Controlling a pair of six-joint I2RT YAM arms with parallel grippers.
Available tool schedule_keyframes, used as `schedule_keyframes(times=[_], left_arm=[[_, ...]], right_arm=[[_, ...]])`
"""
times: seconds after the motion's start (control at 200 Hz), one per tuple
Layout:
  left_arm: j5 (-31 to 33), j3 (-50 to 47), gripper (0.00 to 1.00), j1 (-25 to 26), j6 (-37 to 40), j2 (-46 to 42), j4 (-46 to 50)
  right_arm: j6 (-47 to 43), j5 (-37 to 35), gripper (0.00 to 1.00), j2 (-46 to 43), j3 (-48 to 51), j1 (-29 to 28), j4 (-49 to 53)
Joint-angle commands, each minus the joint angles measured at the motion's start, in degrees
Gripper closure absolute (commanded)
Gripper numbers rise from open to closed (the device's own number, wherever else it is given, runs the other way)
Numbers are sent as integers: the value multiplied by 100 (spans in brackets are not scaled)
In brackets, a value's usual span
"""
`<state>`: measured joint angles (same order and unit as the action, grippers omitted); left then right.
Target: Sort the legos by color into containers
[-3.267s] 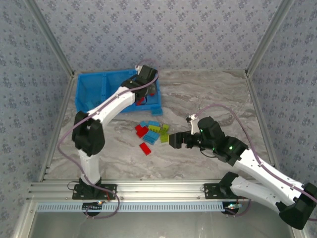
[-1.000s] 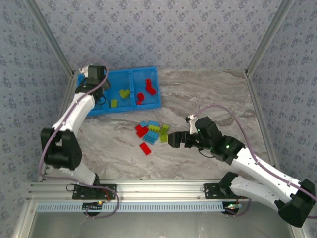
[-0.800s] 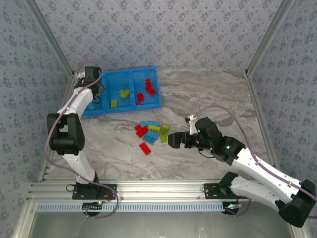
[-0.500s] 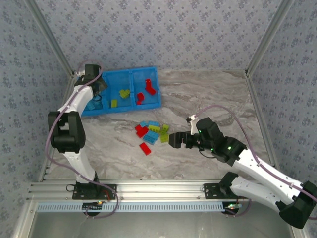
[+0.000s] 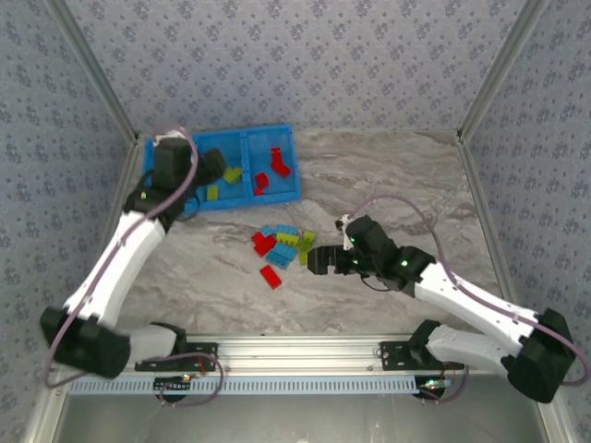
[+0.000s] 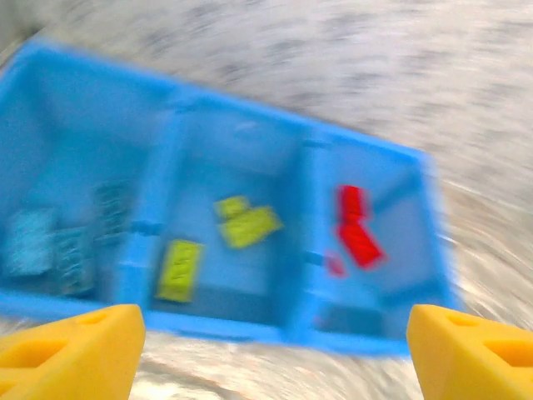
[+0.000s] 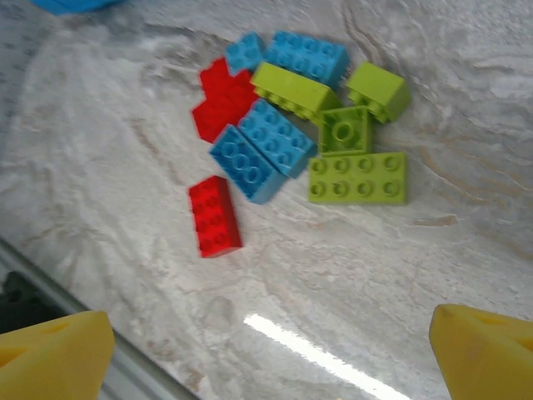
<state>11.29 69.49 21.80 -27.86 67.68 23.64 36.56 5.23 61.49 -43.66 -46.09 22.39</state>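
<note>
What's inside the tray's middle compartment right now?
Lime green legos, apparently three, lie in the middle compartment. In the top view, the left arm covers part of its left side.

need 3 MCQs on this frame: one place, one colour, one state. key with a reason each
1. Which colour lies in the middle compartment of the tray? A red; B lime green; C light blue.
2. Where is the lone red brick relative to the loose pile? A atop it; B between it and the tray; C apart on the table, on its near-edge side.
3. The right claw is: A open, empty; B shut on a brick; C shut, empty.
1 B: lime green bricks lie there. 2 C: it sits clear of the pile, nearer the table edge. 3 A: jaws wide apart, nothing between.
</note>
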Motion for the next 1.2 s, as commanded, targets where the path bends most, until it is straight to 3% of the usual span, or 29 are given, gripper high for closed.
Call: schedule_keyframes(times=[0.0,0.055,0.17,0.28,0.365,0.475,0.58,0.77,0.944,0.979,1.194], left_arm=[[-122,-434,17,835,1144,-873,-368],[-427,-578,17,1126,1566,-1208,-321],[-2093,-763,17,1316,2955,-1687,132],[-3045,-1084,17,1514,4250,-1918,650],[-3509,-1323,9,1771,5144,-1884,1141],[-3276,-1734,2,2099,5917,-1741,1346],[-3001,-1811,2,2127,6038,-1539,1453],[-2810,-1996,1,2122,6333,-1554,1486],[-2472,-2210,1,2129,6644,-1618,1671],[-2428,-2221,1,2131,6642,-1601,1665],[-2277,-2236,1,2131,6613,-1497,1665]], right_arm=[[-288,-496,0,574,-475,-39,113],[-435,-537,0,927,-540,-33,-25],[-553,-583,0,1643,-632,56,-346],[-569,-636,0,2288,-782,126,-514],[-665,-747,1,2692,-951,191,-573],[-433,-637,6,2982,-1135,407,-620],[194,-539,13,3119,-1140,650,-989],[1115,-1073,18,3616,-1620,687,-984],[1340,-1457,28,4353,-2409,573,-291],[1347,-1481,33,4460,-2419,553,-266],[1542,-1485,45,4637,-2389,522,-194]])
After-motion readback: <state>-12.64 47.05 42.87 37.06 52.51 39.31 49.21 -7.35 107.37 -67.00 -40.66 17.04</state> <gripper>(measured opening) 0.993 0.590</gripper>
